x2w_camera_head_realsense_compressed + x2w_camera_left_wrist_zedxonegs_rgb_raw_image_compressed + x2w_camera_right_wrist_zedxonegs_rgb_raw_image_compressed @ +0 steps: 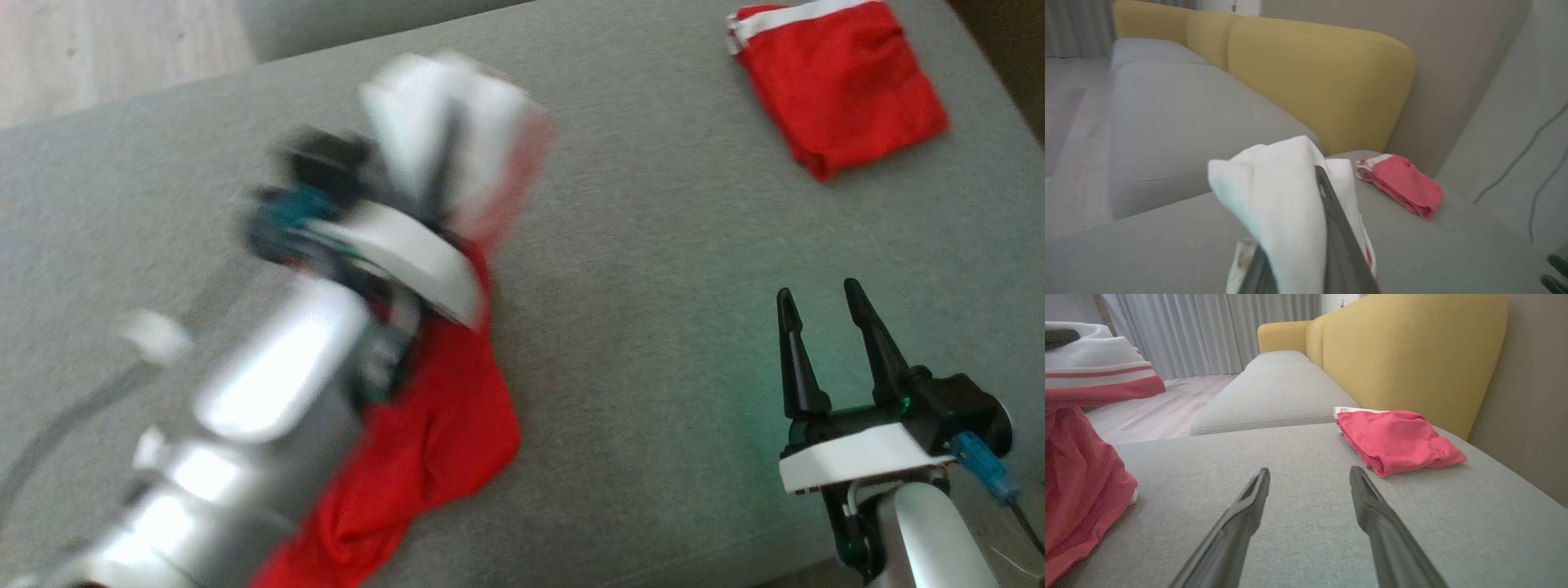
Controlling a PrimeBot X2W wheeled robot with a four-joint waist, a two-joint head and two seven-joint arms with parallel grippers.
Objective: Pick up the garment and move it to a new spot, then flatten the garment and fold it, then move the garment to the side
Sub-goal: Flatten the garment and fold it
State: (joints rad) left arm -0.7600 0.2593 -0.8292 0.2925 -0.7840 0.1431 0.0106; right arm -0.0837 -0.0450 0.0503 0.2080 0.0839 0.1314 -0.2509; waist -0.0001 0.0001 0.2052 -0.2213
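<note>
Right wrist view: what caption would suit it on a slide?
Open right hand over a grey sofa seat, folded red garment ahead, red-and-white garment raised at the view's left.

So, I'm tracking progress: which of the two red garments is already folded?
The folded garment at the far right, lying free; the crumpled garment hangs from the shut left pincer.

garment [441,425] | red fabric w/ white band + thin red stripe at top | state: unfolded, bunched, creased | pose: white band end held up off grey sofa seat cushion [653,286], red body hanging below it | low end trails on cushion, left half, by near edge | top blurred in head view
</note>
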